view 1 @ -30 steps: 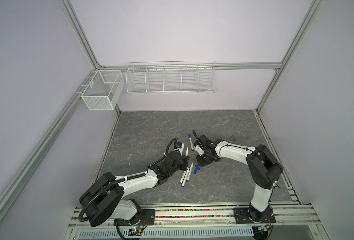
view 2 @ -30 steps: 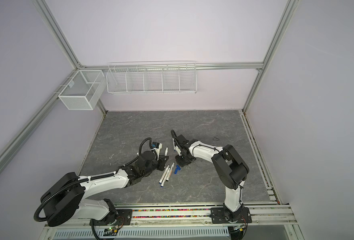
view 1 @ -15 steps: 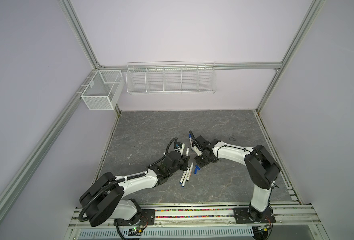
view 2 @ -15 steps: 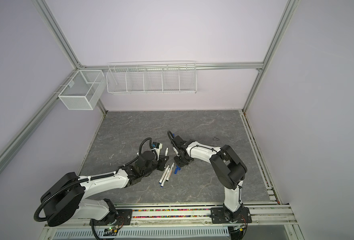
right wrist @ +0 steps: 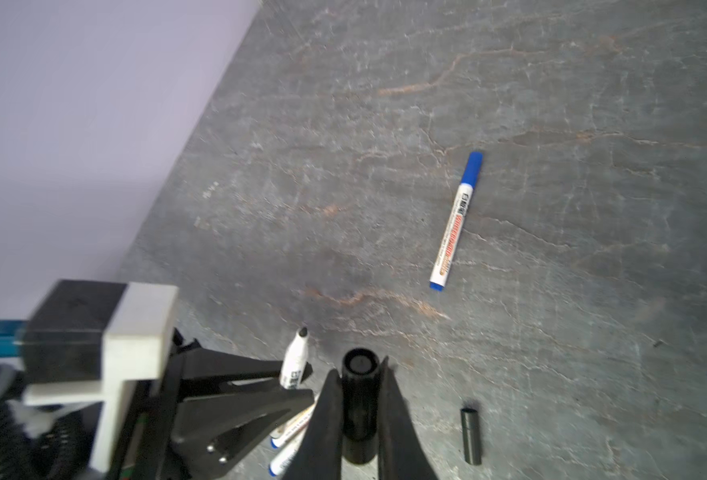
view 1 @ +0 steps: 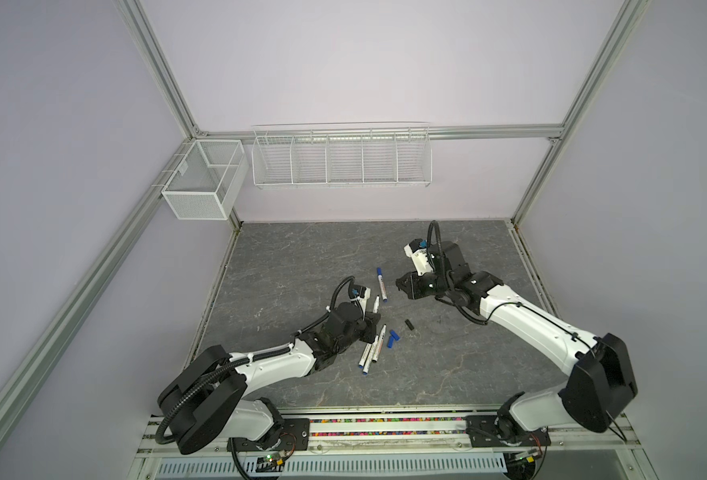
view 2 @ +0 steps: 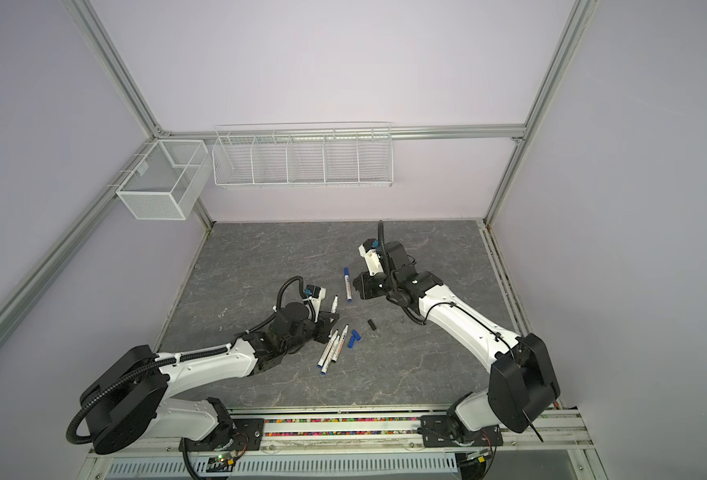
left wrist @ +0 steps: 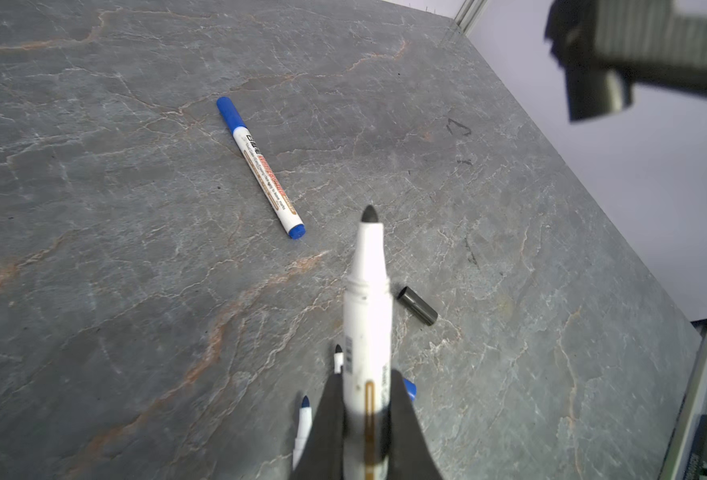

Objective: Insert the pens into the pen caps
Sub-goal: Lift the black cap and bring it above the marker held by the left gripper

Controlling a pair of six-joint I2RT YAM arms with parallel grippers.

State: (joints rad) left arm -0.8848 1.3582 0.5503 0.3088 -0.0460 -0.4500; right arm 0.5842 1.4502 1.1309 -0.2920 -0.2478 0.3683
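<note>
Since a second ago your right arm (view 1: 530,328) has pulled back from the heap of pens and lifted clear of the grey worktop (view 1: 301,257), and its fingers have come together. Your left arm (view 1: 268,365) sits low beside that heap.

The right fingers (right wrist: 327,415) are clamped on a black cap (right wrist: 358,415), held in the air. The left fingers (left wrist: 330,415) are clamped on a black-nibbed pen (left wrist: 366,299), nib pointing up.

On the worktop, one blue pen (view 1: 381,284) already wears its cap, and three bare pens (view 1: 377,347) lie together just beside the left fingers. Near them sit two blue caps (view 1: 390,343) and a spare black cap (view 1: 409,324).

Your risk is the meeting in mid-air. Pen and cap are well apart and not lined up, so an angled approach could jam the nib on the rim or smear it. You cannot tell from these views whether the cap's open end faces the pen; if it does not, nothing will seat. Push hard and the smooth pen may slide back through the fingers, or the cap may twist out and drop.
</note>
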